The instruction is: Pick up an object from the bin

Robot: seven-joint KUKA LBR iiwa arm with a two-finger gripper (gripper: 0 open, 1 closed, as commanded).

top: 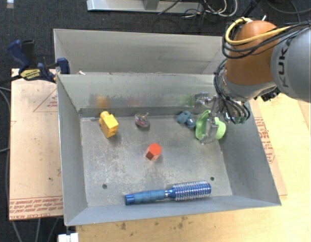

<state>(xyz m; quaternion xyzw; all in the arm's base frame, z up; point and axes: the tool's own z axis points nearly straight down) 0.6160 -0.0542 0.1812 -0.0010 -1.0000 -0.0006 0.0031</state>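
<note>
My gripper [211,131] is down at the right side of the bin, near the back wall. It sits right on a light green rounded thing [201,126], whose green shows on both sides of it. A small blue-grey thing [185,118] lies just left of the green one, almost touching it. A red block [153,152] rests on the bin floor, further left and nearer the front.
A yellow block [109,123] and a small grey-purple thing [142,120] lie along the back wall at the left. A blue hairbrush [168,192] stretches along the front wall. The arm with its orange cover hangs over the bin's right rear corner.
</note>
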